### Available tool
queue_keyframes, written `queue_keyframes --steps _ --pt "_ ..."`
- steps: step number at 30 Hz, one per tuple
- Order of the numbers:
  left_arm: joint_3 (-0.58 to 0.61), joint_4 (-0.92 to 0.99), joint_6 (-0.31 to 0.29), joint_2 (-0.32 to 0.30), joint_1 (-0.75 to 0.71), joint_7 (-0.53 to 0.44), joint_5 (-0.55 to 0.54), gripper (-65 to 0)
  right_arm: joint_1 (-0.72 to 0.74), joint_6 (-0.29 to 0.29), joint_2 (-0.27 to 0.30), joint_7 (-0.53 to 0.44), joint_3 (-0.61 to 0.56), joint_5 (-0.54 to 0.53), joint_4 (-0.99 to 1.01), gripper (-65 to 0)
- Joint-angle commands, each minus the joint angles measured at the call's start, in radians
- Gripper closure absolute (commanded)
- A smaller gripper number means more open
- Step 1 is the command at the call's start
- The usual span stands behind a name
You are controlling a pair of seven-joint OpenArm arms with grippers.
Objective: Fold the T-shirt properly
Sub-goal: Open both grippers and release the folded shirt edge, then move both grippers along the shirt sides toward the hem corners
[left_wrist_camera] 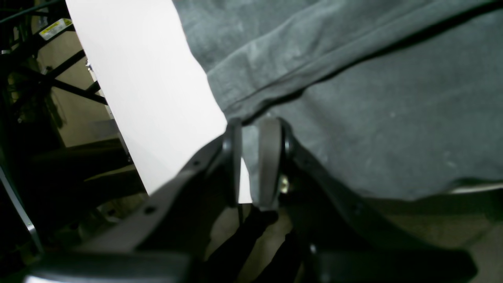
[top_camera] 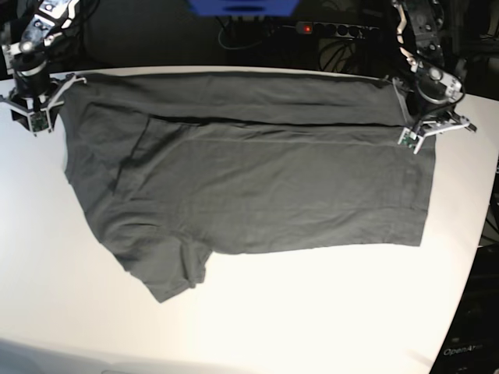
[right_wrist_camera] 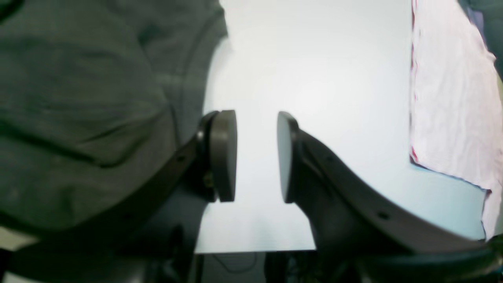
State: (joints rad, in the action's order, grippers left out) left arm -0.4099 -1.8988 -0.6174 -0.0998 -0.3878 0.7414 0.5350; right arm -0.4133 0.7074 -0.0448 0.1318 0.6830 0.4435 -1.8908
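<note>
The dark grey T-shirt [top_camera: 257, 179] lies spread on the white table [top_camera: 312, 312], its far edge folded over as a long band and one sleeve [top_camera: 168, 273] pointing toward the near side. My left gripper [top_camera: 415, 128] sits at the shirt's far right corner. In the left wrist view, the left gripper [left_wrist_camera: 251, 157] is nearly shut above the T-shirt [left_wrist_camera: 373, 118], with nothing between its pads. My right gripper [top_camera: 35, 105] is at the far left corner. In the right wrist view, the right gripper [right_wrist_camera: 257, 157] is open over bare table, just beside the T-shirt [right_wrist_camera: 78, 98].
A pale pinkish cloth [right_wrist_camera: 452, 98] with a red edge lies on the table beyond the right gripper. A power strip [top_camera: 335, 29] and a blue object [top_camera: 242, 6] sit behind the table's far edge. The table has a straight edge at the right [top_camera: 475, 234].
</note>
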Motion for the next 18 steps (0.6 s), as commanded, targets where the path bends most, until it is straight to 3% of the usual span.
queue_keyframes --steps 1,11,18 --pt "-0.004 -0.020 0.008 -0.008 0.002 -0.007 0.004 -8.3 -0.002 -0.009 0.009 -0.016 0.010 -0.008 -0.017 -17.7" --pt "-0.004 -0.074 0.008 -0.008 0.005 -0.001 0.004 -8.3 -0.002 -0.009 0.012 -0.016 0.007 -0.008 -0.016 -17.7" --pt "-0.004 -0.072 0.006 -0.035 0.094 0.100 0.003 -8.3 0.040 -0.009 0.016 -0.016 0.002 -0.007 -0.014 -17.7"
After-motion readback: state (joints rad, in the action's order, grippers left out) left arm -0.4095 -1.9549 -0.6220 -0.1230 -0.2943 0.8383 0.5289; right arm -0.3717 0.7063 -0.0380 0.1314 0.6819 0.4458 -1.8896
